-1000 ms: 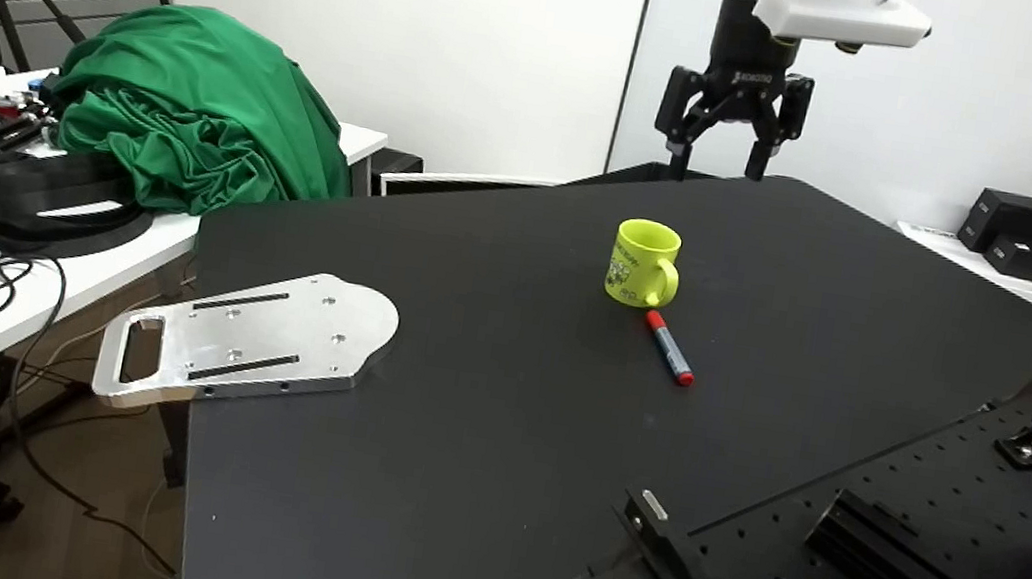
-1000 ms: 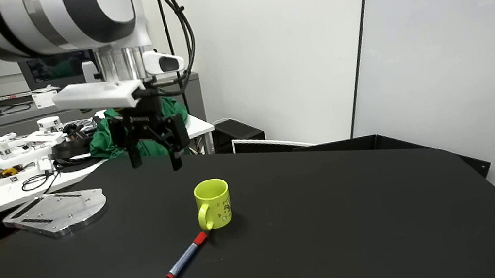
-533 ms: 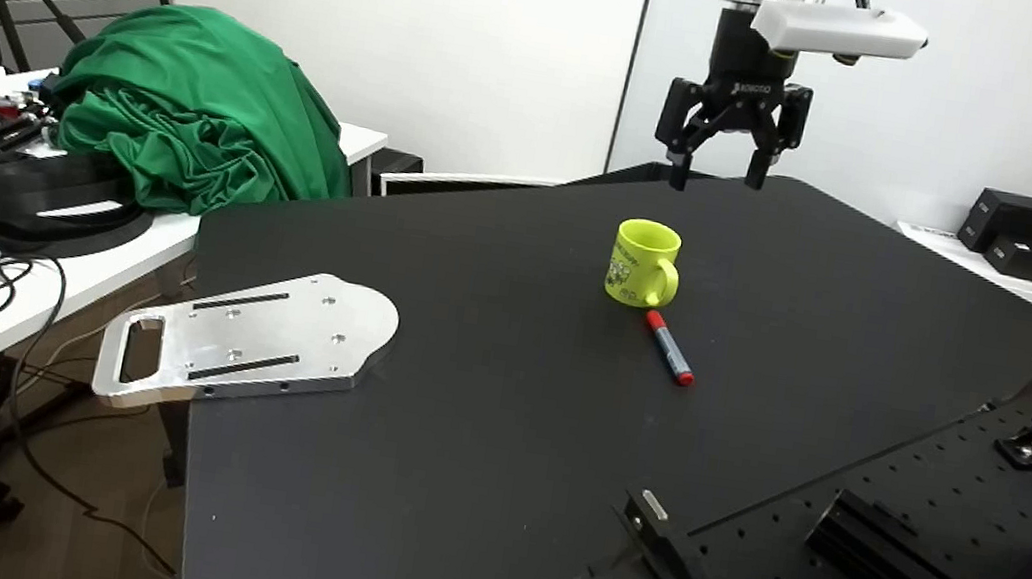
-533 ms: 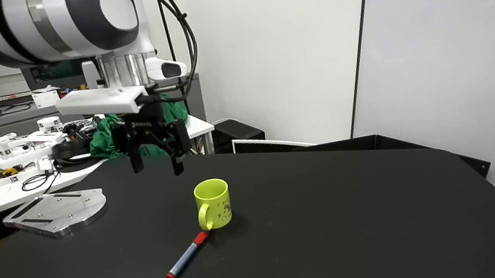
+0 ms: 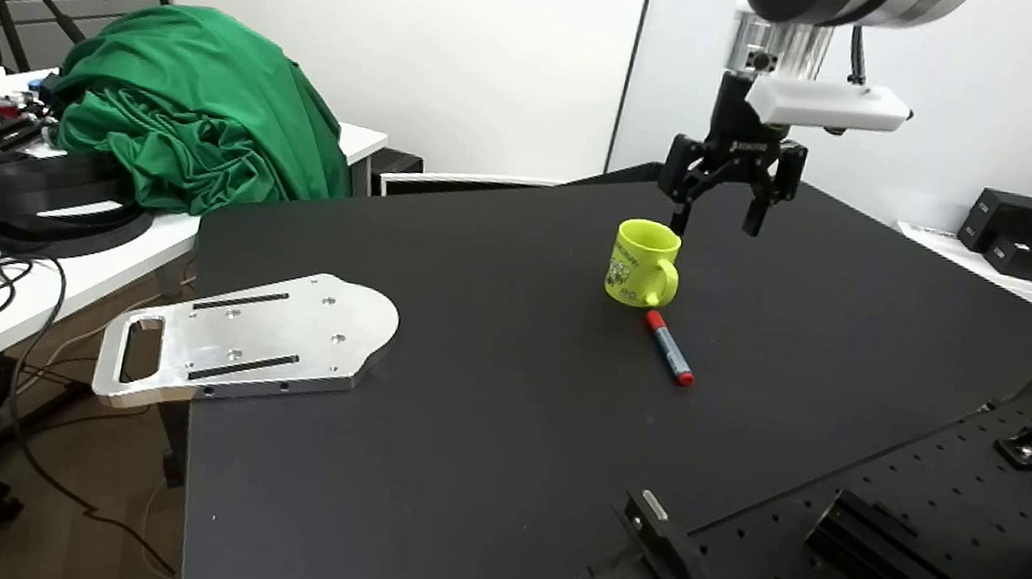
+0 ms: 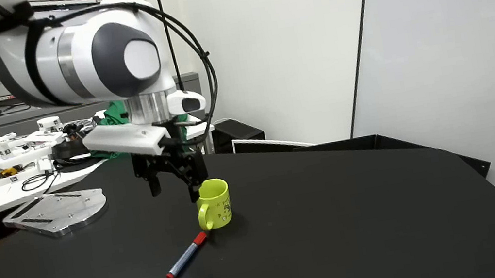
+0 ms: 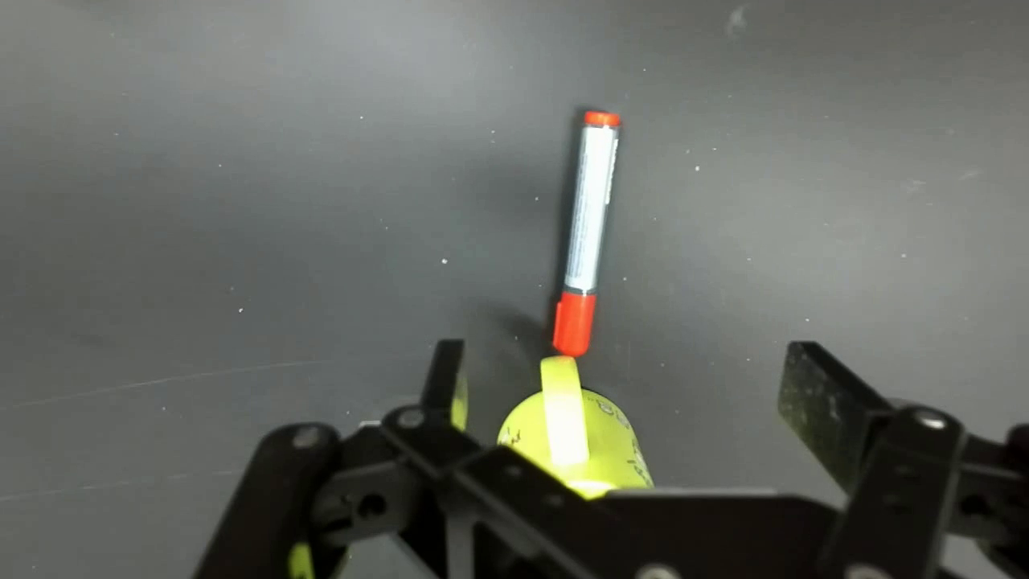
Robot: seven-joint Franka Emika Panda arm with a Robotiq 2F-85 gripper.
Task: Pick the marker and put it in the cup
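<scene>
The Robotiq gripper point(image 6: 175, 193) hangs in the air over the black tabletop point(image 6: 362, 220); in an exterior view, the white robot arm point(image 6: 69, 62) that carries it stretches from it toward eleven o'clock. The gripper's fingers point(image 7: 832, 418) stand widely apart, so I find the tool in a released state. In the wrist view, if I take the yellow-green mug point(image 7: 596, 446) as the centre of the clock, the fingers show at ten and at three o'clock; the gripper hides a part of the mug. In an exterior view a finger covers a little of the mug at ten o'clock, but whether it touches, I cannot tell.

The mug stands upright. The red marker point(image 7: 590, 209) lies flat on the tabletop near it, at twelve o'clock in the wrist view. Its cap point(image 7: 574, 323) is turned toward the mug's handle point(image 7: 564, 410) and ends just beside it; also here I cannot tell if the two are touching.

In an exterior view, a silver metal plate point(image 5: 282, 335) juts over the tabletop's edge, between eight and nine o'clock from the mug, and a heap of green cloth point(image 5: 197, 114) lies between nine and ten.
</scene>
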